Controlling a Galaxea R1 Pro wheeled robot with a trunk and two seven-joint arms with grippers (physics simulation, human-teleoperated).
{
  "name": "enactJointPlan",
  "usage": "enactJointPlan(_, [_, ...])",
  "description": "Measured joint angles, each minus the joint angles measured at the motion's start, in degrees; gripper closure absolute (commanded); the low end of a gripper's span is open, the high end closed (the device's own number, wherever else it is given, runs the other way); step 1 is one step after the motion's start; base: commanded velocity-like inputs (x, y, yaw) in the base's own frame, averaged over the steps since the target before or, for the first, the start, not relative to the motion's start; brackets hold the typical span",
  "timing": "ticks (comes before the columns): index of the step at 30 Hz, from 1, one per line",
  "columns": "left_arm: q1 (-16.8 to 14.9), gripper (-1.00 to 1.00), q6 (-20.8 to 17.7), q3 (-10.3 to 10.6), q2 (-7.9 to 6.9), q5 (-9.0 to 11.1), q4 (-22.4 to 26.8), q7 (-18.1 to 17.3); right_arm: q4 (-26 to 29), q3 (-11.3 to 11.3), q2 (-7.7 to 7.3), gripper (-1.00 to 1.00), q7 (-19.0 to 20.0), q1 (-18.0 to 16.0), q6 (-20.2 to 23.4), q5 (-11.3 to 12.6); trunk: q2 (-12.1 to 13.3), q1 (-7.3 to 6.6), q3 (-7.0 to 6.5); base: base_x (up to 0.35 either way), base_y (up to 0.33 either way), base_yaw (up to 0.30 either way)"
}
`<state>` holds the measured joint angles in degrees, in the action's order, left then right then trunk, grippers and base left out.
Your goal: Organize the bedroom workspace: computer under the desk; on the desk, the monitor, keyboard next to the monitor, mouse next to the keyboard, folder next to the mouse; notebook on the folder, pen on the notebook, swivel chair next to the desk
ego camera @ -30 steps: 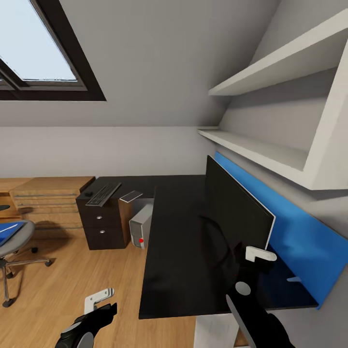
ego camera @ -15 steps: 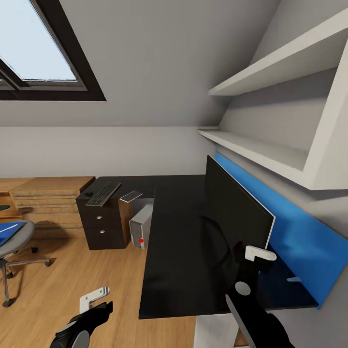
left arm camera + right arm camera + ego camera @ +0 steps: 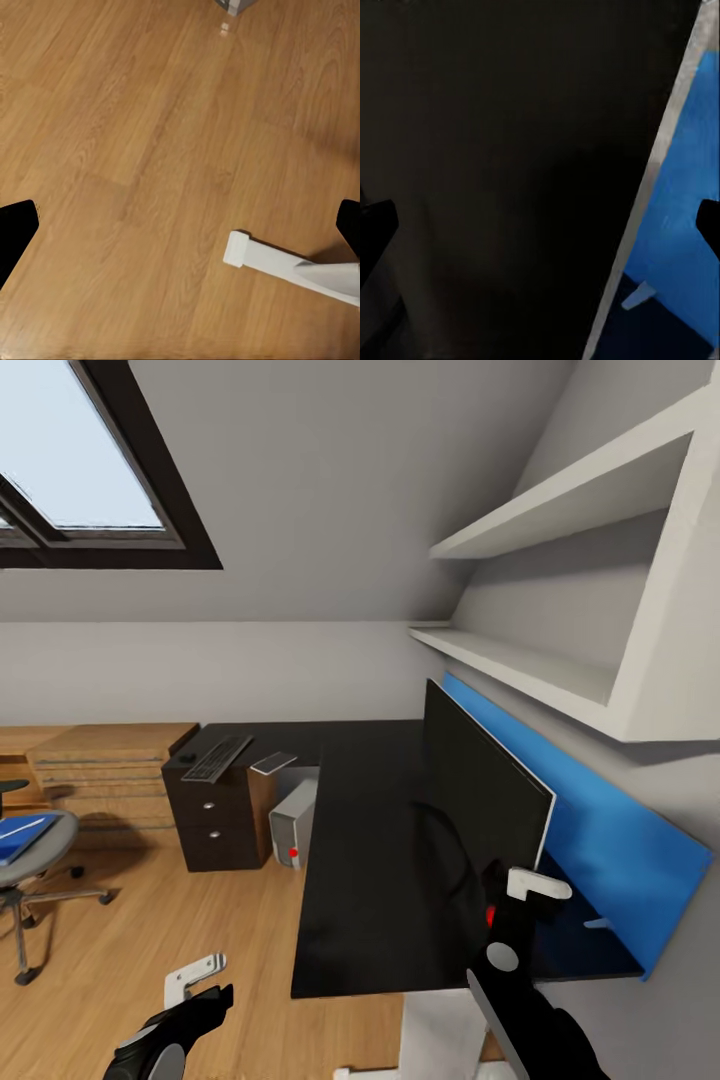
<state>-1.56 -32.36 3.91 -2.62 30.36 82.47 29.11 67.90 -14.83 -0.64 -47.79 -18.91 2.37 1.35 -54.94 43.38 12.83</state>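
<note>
Gleaming flat black monitor [image 3: 480,810], upright

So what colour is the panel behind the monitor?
Bright blue back panel, behind the monitor; clearest in the head view.

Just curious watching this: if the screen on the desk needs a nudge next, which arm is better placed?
Probably the right: its end effector is beside the screen; the left one hangs over bare floor.

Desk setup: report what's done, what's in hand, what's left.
Done: the monitor stands on the desk, the computer sits beneath it. The keyboard and mouse lie on the far end, away from the monitor. In hand: nothing; the right gripper is open at the screen. Left: the folder still on the swivel chair.
</note>
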Motion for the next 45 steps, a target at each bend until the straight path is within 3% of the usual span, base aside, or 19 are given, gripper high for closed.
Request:
enactJointPlan(20, [-0.03,-1.00,0.00,-0.02,-0.11,0.08,-0.36,0.33,-0.81,-0.20,0.02,-1.00,0.38,-0.01,-0.08,0.07,0.00,0.00,0.00,-0.333,0.000,0.000])
enactJointPlan(26, [0.00,-1.00,0.65,-0.17,-0.30,-0.14,-4.75,0.19,-3.42,-0.68,0.21,-1.00,1.76,-0.02,-3.43,0.09,0.00,0.00,0.00,-0.335,0.000,0.000])
enactJointPlan(29, [0.00,-1.00,3.97,-0.15,-0.50,-0.43,-10.89,0.08,-5.85,-1.28,0.64,-1.00,2.95,-0.02,-5.63,0.13,0.00,0.00,0.00,-0.336,0.000,0.000])
enactJointPlan(34, [-0.02,-1.00,15.20,0.00,-1.32,-3.91,-22.55,-0.74,-12.24,-1.39,4.13,-1.00,6.39,0.00,-7.21,0.18,0.00,0.00,0.01,-0.336,0.008,0.000])
enactJointPlan(36, [0.00,-1.00,19.47,0.01,-1.50,-5.90,-26.39,-2.92,-19.49,-1.50,5.80,-1.00,8.56,0.01,-8.98,0.22,0.00,0.00,0.01,-0.326,0.099,0.000])
enactJointPlan(38, [-0.01,-1.00,20.33,0.02,-1.73,-6.27,-27.38,-3.77,-22.74,-1.54,6.52,-1.00,9.59,-0.01,-10.43,0.17,0.00,0.00,0.00,-0.272,0.181,0.000])
enactJointPlan(39, [-0.03,-1.00,21.26,0.00,-2.04,-6.65,-29.63,-4.76,-28.41,-1.49,7.74,-1.00,11.82,0.05,-13.68,0.24,-0.01,-0.01,0.02,-0.211,0.245,0.000])
enactJointPlan(43, [-0.01,-1.00,22.79,0.07,-2.21,-6.93,-34.85,-5.45,-37.67,-1.28,8.70,-1.00,16.31,0.09,-19.57,0.13,0.00,-0.02,0.01,-0.140,0.289,0.000])
enactJointPlan(44, [0.00,-1.00,24.34,0.13,-2.21,-6.94,-36.65,-5.61,-40.04,-1.22,8.78,-1.00,17.58,0.09,-21.01,0.13,0.00,-0.03,0.01,-0.015,0.326,0.000])
enactJointPlan(45, [0.01,-1.00,30.95,0.89,-1.90,-7.53,-41.97,-7.78,-46.66,-1.17,8.95,-1.00,20.49,0.11,-23.58,0.09,0.00,-0.04,0.02,-0.012,0.327,0.000])
